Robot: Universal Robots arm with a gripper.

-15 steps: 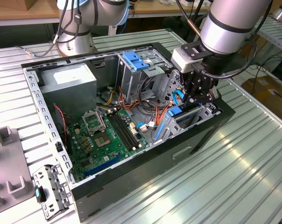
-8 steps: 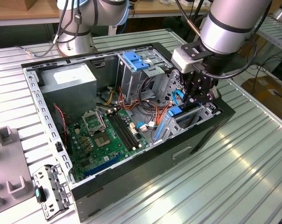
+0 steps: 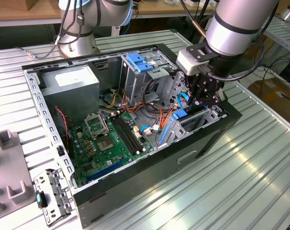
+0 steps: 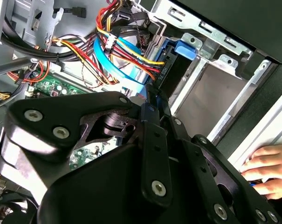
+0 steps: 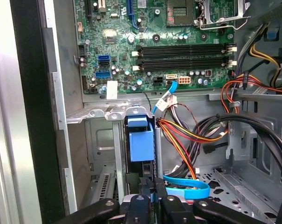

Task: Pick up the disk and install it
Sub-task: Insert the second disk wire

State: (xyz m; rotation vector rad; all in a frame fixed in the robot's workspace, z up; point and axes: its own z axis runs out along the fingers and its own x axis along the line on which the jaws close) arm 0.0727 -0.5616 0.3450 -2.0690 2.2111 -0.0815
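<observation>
From the exterior view, the open computer case [image 3: 135, 139] lay on its side on a ribbed metal table [image 3: 240, 167], its green motherboard [image 3: 109, 139] exposed and a grey power supply [image 3: 70, 86] boxed into the far corner. The arm's gripper [image 3: 202, 98] reached down into the drive bay at the exterior view's right, where the disk [image 3: 179, 115] stood on edge, its blue carrier showing beside bundled orange and red wires.

The second wrist view added a person's hand [image 4: 266, 170] beyond the case edge, and the disk's [image 4: 171, 65] blue end tab seated between bare stamped-metal bay walls, just past the black fingers [image 4: 152, 100].

The first wrist view looked along the slot: the disk [image 5: 141, 140] sat upright in its grey cage, the fingers [image 5: 145, 193] closed narrowly on its near edge, a flat blue cable [image 5: 187, 186] curling alongside.
</observation>
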